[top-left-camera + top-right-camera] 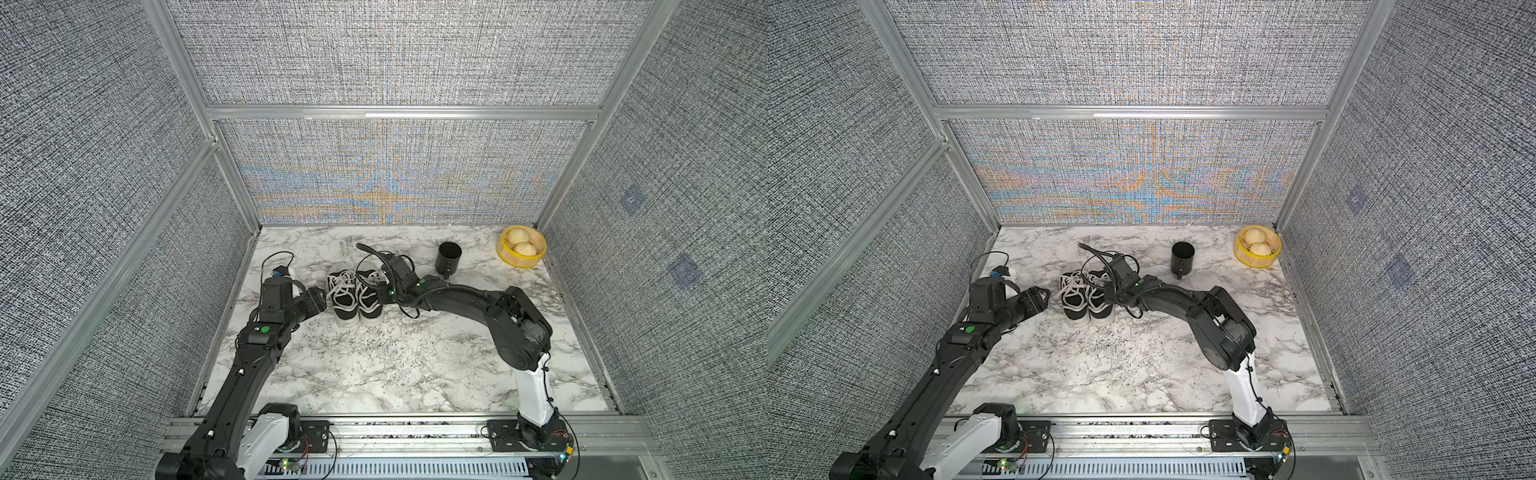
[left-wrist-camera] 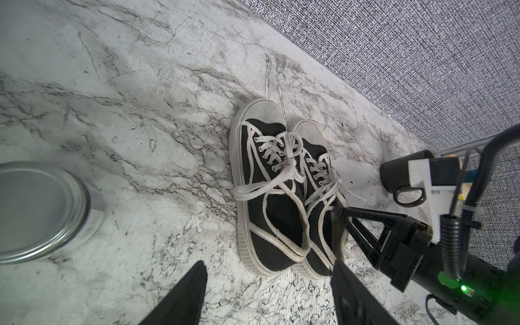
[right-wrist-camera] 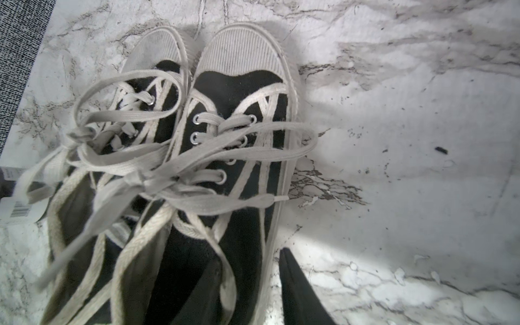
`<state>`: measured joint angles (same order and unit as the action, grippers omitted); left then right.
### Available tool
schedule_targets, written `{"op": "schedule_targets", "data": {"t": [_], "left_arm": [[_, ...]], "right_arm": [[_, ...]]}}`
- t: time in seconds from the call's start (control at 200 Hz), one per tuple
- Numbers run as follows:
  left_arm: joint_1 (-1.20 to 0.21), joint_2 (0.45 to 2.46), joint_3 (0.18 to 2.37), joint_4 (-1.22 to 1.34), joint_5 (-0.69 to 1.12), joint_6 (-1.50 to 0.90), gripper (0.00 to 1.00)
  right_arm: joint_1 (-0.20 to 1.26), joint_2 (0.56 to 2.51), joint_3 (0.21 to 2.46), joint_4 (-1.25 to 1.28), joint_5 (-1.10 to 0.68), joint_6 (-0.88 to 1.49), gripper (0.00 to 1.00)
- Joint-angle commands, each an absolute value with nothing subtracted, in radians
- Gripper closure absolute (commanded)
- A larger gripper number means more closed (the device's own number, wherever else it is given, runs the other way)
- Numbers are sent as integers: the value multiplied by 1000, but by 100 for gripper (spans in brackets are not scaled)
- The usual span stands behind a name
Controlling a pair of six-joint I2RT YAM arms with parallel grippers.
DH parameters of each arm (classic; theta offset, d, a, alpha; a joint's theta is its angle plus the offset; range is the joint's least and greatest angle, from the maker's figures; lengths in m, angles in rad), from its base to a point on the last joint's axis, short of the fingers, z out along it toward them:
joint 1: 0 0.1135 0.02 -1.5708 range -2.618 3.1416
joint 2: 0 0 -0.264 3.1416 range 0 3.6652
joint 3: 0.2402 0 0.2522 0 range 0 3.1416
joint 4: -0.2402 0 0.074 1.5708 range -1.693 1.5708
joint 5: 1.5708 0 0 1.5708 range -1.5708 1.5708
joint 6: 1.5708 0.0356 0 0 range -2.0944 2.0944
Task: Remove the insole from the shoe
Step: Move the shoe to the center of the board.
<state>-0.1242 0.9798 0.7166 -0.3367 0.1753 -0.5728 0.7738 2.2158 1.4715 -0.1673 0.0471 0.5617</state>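
Two black canvas shoes with white laces stand side by side in both top views, toes toward the back wall. My right gripper (image 1: 380, 296) (image 3: 250, 270) is on the right-hand shoe (image 1: 369, 300) (image 1: 1099, 300) (image 3: 239, 92). One finger is inside its opening and the other outside, closing on its side wall. The insole cannot be told apart from the dark inside of the shoe. My left gripper (image 1: 319, 301) (image 2: 268, 264) hangs open just left of the other shoe (image 1: 344, 299) (image 2: 270, 213), by its heel, with nothing between its fingers (image 2: 194, 284).
A black mug (image 1: 449, 257) stands behind the right arm. A yellow basket (image 1: 505, 253) with two buns sits in the back right corner. A metal tin (image 2: 39, 211) stands near my left wrist. Fabric walls close three sides of the marble table (image 1: 374, 365).
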Motion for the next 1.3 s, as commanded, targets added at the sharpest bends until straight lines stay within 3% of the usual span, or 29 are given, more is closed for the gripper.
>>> {"op": "schedule_targets", "data": {"t": [0.0,0.2,0.695,0.83,1.056,1.296], "left_arm": [[-123,1008,733,-297,194,-566,30],[-135,1078,770,-296,237,-571,31],[-347,1265,794,-189,233,-591,33],[-396,1336,831,-154,236,-588,33],[-452,1447,922,-141,279,-525,33],[-489,1564,975,-108,301,-550,34]], "right_arm": [[757,2213,1464,-144,51,582,74],[730,2155,1395,-109,20,583,94],[681,1851,960,-40,24,623,98],[670,1802,940,-57,-10,623,93],[657,1612,953,-168,-41,575,59],[660,1588,1077,-318,-159,657,44]]}}
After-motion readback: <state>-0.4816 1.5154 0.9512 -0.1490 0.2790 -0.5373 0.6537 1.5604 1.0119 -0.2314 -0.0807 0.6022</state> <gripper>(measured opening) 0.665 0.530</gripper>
